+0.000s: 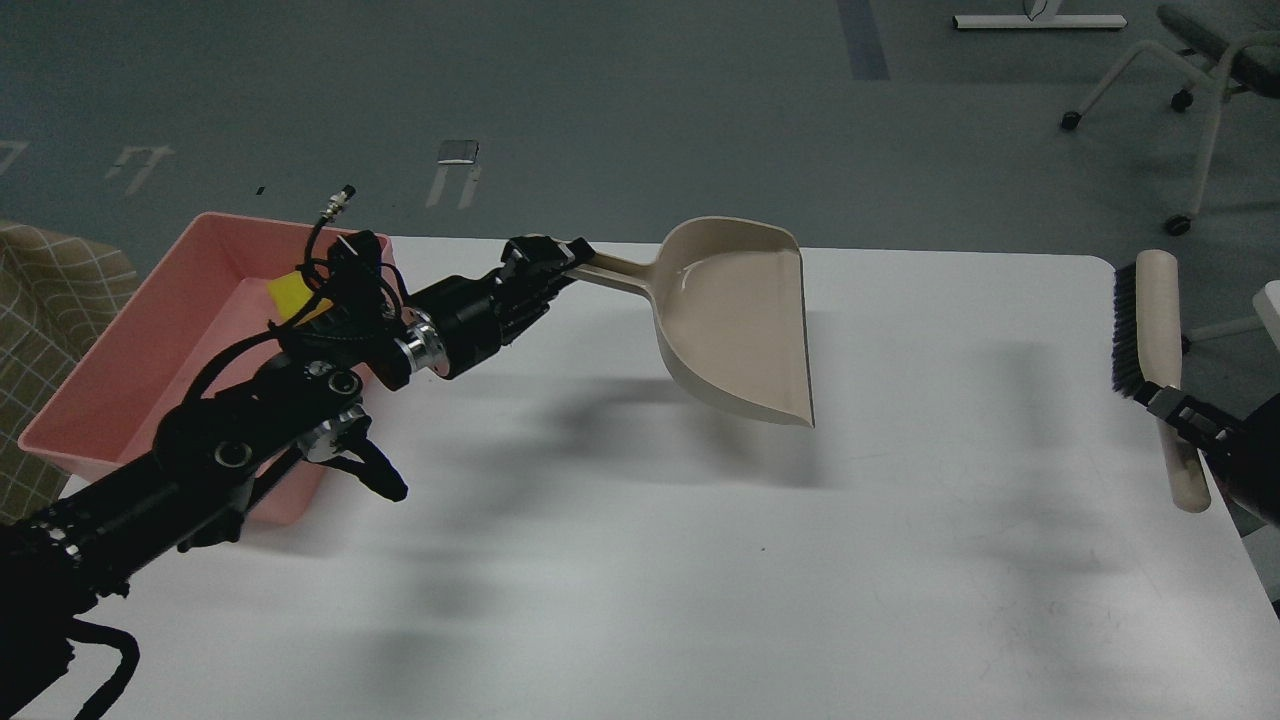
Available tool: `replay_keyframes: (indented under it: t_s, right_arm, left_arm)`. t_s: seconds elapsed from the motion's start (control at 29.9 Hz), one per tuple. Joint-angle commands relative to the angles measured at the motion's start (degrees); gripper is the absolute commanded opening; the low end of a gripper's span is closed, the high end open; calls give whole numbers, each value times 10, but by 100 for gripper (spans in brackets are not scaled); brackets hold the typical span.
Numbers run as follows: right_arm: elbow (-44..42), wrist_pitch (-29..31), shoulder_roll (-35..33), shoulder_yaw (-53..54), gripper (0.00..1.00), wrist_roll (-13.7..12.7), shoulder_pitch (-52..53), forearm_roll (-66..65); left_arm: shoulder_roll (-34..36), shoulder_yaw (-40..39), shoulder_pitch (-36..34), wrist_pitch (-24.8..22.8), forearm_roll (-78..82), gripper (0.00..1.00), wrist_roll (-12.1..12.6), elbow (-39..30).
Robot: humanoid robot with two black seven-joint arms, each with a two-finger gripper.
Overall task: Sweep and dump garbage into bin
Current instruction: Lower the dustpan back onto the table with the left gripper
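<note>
A smooth beige plastic dustpan (pixel 735 310) with a deep curved scoop and a slim handle hangs tilted above the matte white table (pixel 700 560), casting a soft shadow below; its scoop looks empty. The left end effector (pixel 553 258) is clamped on the end of that handle, the black arm reaching in from the lower left. Just left of this end effector, partly behind the arm's cables, sits the large shallow pink plastic bin (pixel 130 370) with rounded corners, resting at the table's left edge. Inside it a bright yellow scrap of garbage (pixel 287 294) lies near the far wall, half hidden by cables. At the right edge, the right end effector (pixel 1185 415) grips the pale wooden handle of a brush with black bristles (pixel 1150 340), held above the table's right edge, well apart from the dustpan.
</note>
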Motion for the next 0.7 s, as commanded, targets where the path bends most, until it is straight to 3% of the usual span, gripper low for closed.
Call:
replay_keyframes:
  t_s: [0.0,0.33,0.67]
  right_arm:
    - [7,15,-41,-13,0,3,-21,-1]
    - [6,15,-35,-22,0,7,-35,-7]
    - [16,13,-13,-101,0,7,17,-8]
  left_arm:
    - [-56,11,0,4,0,0,1,55]
    - [-86,15,14,10,1,0,1,70]
    - [-94,22,36,20,0,0,0,62]
